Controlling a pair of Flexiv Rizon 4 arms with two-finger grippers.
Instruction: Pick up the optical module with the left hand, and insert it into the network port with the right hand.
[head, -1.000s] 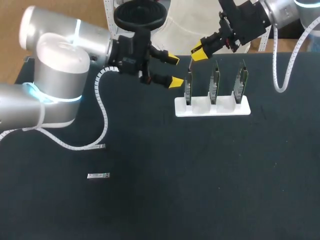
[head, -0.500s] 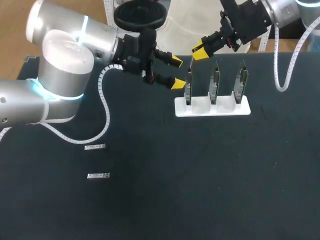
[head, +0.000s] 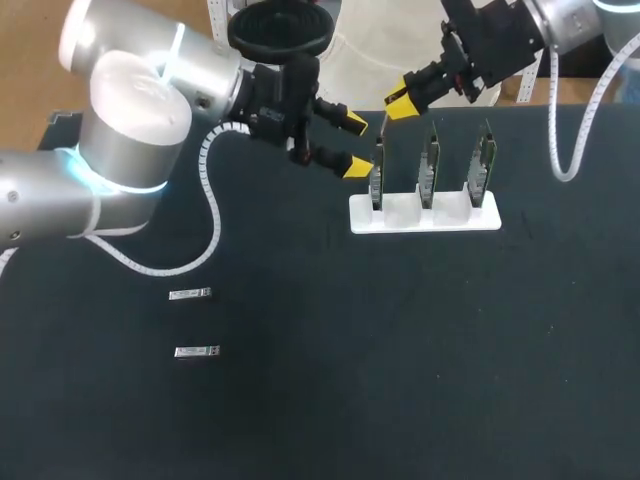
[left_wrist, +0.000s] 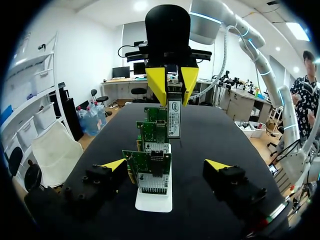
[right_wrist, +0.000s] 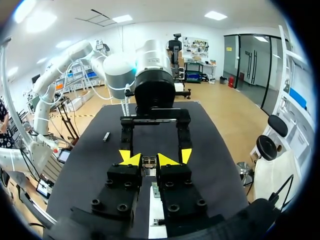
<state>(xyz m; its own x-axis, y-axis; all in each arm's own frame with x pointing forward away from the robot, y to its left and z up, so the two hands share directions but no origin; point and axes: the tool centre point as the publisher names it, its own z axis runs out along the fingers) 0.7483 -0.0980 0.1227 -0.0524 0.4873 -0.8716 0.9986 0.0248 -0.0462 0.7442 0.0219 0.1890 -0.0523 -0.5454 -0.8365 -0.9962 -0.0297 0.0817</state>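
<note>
My right gripper (head: 400, 102) hangs above the leftmost of three upright network cards (head: 377, 180) and is shut on a slim silver optical module (left_wrist: 174, 117) that points down at the cards. The right wrist view shows the module's end (right_wrist: 148, 162) pinched between the right gripper (right_wrist: 149, 160)'s yellow tips. My left gripper (head: 355, 145) is open and empty, level with the leftmost card and just left of it. In the left wrist view the left gripper (left_wrist: 166, 164) straddles the row of cards (left_wrist: 152, 165), touching nothing.
The cards stand in a white holder (head: 424, 215) at the back of the black table. Two more silver modules lie flat at the left, one (head: 190, 294) behind the other (head: 197, 351). The left arm's white cable (head: 212, 225) loops over the table near them.
The left arm has swung back and right, bringing its open gripper closer to the leftmost card and uncovering the farther module on the table. The right gripper has barely moved.
</note>
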